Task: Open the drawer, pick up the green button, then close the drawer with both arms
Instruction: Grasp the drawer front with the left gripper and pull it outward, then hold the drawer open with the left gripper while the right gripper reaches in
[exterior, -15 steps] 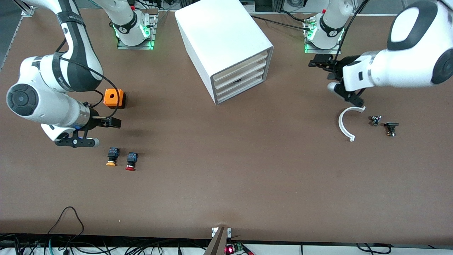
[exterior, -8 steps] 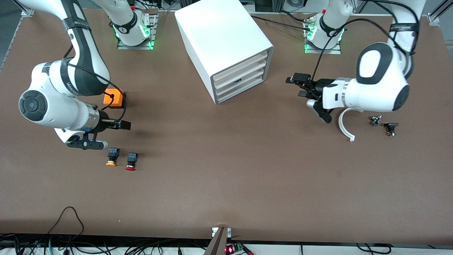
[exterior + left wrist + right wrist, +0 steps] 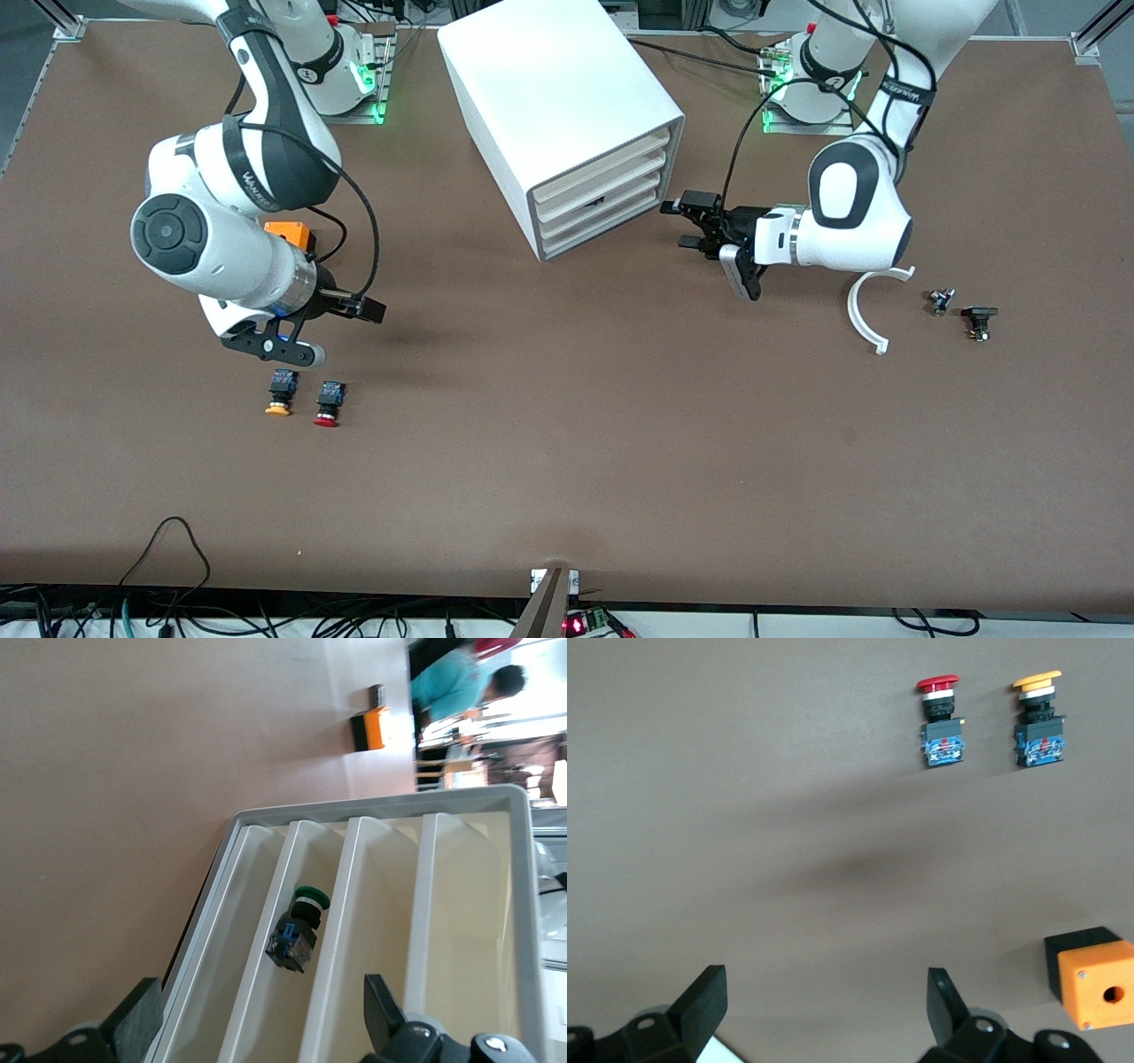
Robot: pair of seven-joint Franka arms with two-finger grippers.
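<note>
Green button (image 3: 297, 939) in drawer (image 3: 266, 930) slot of cabinet (image 3: 567, 115).

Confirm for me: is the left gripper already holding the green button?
No: the left gripper is open and empty, and the green button lies in a drawer of the cabinet.

High front overview — 2 close wrist views

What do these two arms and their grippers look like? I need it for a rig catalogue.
Both are glossy white jointed arms with black bands, lettering and loose black cables. The left gripper and right gripper are black, two-fingered, with a white wrist piece. Bases glow green.
</note>
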